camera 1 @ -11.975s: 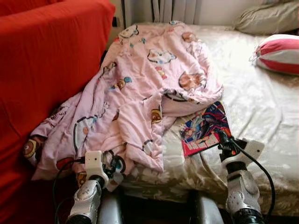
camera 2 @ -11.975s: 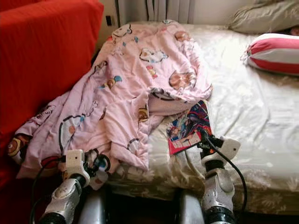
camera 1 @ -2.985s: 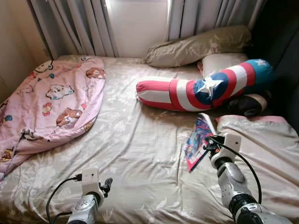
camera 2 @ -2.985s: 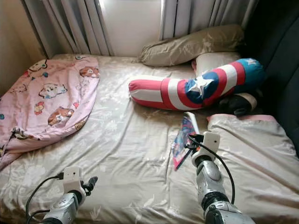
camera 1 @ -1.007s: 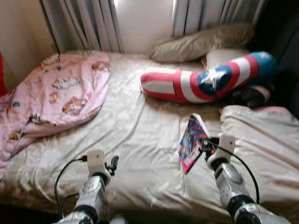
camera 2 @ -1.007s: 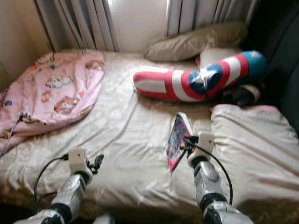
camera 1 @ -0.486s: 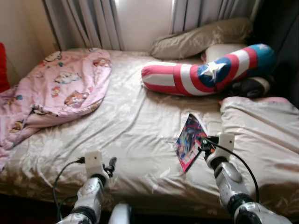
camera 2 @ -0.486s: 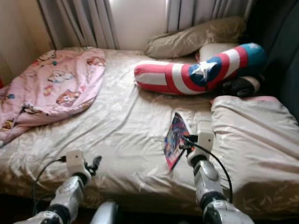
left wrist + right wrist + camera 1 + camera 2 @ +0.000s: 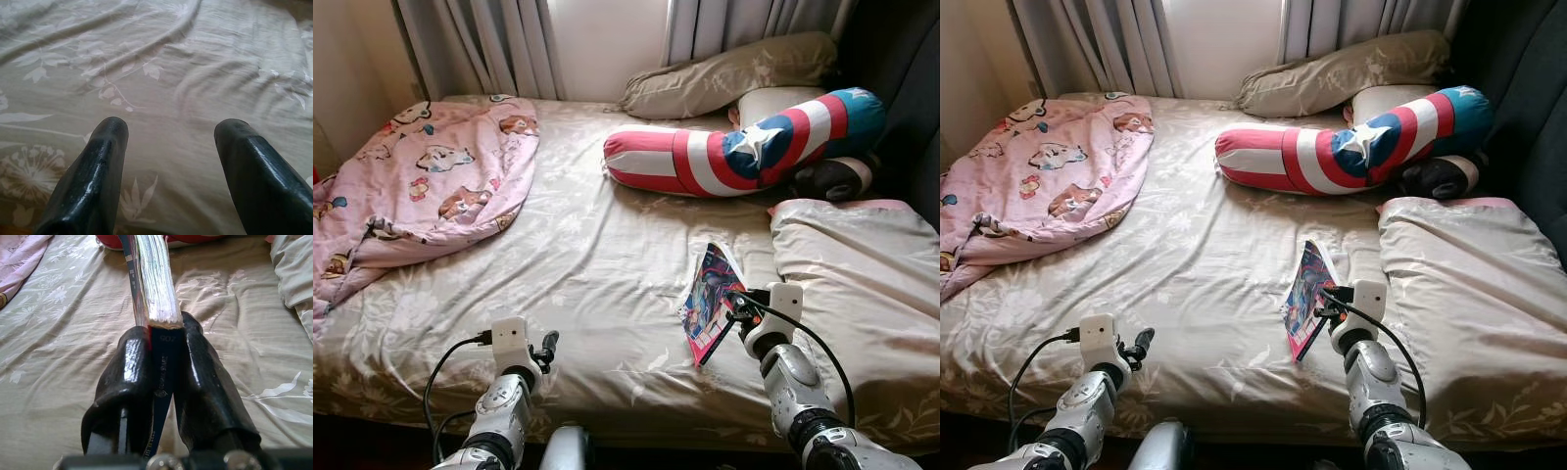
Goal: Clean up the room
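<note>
Right wrist view — right gripper (clamped) holds book.

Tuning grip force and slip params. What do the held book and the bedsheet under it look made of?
Book: paper pages, cut edges visible as a pale stack, with what looks like a glossy printed cover; thin softcover, probably. The right gripper pinches it at one corner.
Bedsheet: soft woven fabric, beige floral print, slight sheen, wrinkled; maybe satin-like polyester, hard to confirm.

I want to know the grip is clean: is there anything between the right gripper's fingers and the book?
Nothing visible. The right gripper is shut directly on the book, one finger on each cover, holding it on edge above the bed sheet.
</note>
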### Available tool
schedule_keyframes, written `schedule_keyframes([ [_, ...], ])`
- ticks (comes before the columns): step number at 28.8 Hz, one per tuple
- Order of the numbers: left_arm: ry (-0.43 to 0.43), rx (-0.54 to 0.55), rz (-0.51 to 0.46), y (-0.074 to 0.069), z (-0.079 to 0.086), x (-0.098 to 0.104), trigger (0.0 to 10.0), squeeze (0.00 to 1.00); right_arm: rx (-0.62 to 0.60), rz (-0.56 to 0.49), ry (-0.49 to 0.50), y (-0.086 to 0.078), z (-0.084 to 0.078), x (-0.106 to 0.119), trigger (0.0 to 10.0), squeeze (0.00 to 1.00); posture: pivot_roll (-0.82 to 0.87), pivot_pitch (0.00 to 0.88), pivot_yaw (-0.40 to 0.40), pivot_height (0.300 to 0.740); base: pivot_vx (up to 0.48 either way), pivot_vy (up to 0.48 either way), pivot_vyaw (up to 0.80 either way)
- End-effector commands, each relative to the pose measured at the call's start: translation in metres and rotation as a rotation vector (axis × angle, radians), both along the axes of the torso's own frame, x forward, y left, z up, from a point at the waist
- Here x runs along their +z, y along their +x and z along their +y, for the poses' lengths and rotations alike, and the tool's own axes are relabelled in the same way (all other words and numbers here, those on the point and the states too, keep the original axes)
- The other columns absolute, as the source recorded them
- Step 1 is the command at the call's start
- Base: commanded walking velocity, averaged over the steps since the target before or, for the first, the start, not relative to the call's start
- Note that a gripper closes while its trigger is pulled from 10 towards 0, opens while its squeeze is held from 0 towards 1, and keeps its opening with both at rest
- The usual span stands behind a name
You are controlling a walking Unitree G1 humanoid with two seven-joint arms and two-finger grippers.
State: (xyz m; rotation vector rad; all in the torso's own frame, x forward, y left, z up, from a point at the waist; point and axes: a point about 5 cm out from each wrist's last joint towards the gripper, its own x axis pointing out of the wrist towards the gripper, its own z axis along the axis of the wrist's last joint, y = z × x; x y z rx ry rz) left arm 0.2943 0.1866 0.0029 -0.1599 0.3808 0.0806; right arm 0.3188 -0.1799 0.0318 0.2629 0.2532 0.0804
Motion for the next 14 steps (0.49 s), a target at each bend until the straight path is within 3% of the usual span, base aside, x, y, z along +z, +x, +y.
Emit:
schedule_keyframes([
  [1, 0.012, -0.021, -0.001, 0.0027, -0.0006, 0.0023, 10.0, 0.00, -0.013, -0.042, -0.001, 0.0066, -0.0021, 0.0095, 10.0, 0.00, 0.08, 0.000, -0.015, 0.647, 0.270, 0.000, 0.00],
  [14, 0.017, -0.030, 0.011, -0.0002, -0.0011, -0.0008, 10.0, 0.00, -0.004, -0.051, 0.007, 0.0074, 0.0011, 0.0105, 10.0, 0.00, 0.08, 0.000, -0.013, 0.647, 0.284, 0.000, 0.00],
])
